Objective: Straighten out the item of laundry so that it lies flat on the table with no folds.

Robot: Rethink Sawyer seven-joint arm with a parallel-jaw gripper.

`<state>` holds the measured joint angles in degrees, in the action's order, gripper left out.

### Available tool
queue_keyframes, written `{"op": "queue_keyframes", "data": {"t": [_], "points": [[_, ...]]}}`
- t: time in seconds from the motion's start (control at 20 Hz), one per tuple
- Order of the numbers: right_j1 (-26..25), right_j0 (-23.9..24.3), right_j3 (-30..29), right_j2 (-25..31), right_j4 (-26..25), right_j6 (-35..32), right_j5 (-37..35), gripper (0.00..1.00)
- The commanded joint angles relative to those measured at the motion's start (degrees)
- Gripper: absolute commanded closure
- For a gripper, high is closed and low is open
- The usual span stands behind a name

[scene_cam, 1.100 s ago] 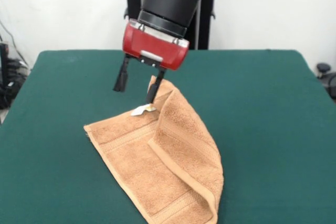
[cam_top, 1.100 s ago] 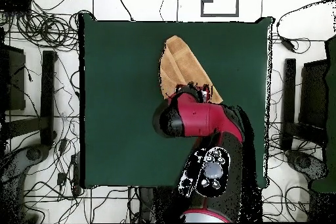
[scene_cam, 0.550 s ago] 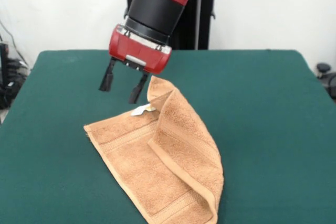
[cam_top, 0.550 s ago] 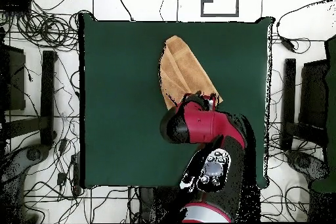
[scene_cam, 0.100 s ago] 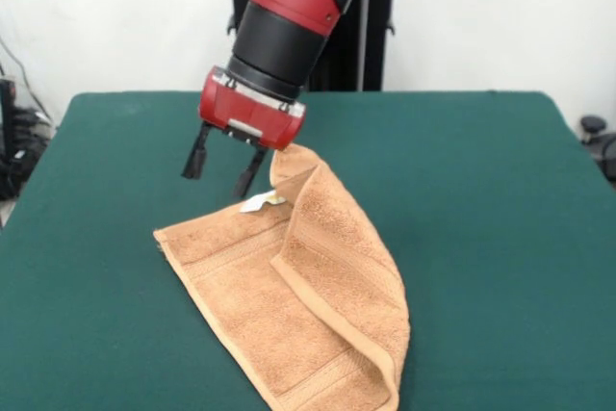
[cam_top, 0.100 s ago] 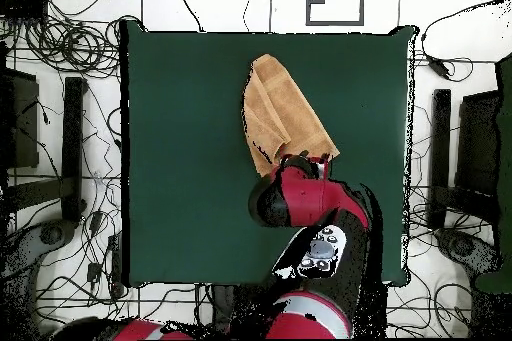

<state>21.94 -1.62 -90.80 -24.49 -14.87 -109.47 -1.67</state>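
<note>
The item of laundry is an orange-tan towel lying folded over itself on the green table, with a raised fold running along its right side and a white tag at its far edge. In the overhead view the towel lies near the table's middle, partly under the arm. My gripper hangs open just above the table, left of the towel's far corner, with nothing between its fingers.
Cables, stands and dark equipment surround the table on the floor in the overhead view. Wide green surface stretches left and right of the towel.
The gripper was already open beside the towel's far corner near the tag, went down and moved left and away from it. The towel's corner settled and stays folded.
</note>
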Motion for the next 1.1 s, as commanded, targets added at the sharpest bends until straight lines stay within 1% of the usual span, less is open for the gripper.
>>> {"op": "queue_keyframes", "data": {"t": [0.05, 0.35, 0.5, 0.55, 0.65, 1.1], "points": [[-4.2, -2.5, -2.4, 2.7, 2.0, -10.0, 3.4, 0.00], [-5.1, -0.7, -1.5, 6.5, 1.7, -9.1, 4.4, 0.00], [-3.4, 0.6, -2.3, 9.8, 1.0, -8.7, 4.8, 0.00], [-2.8, 0.8, -2.3, 10.6, 0.9, -8.2, 4.0, 0.00], [-2.5, 0.4, -2.1, 11.1, 1.4, -8.1, 2.8, 0.00], [-2.1, 0.2, -1.5, 14.0, 1.6, -8.1, 2.7, 0.00]]}}
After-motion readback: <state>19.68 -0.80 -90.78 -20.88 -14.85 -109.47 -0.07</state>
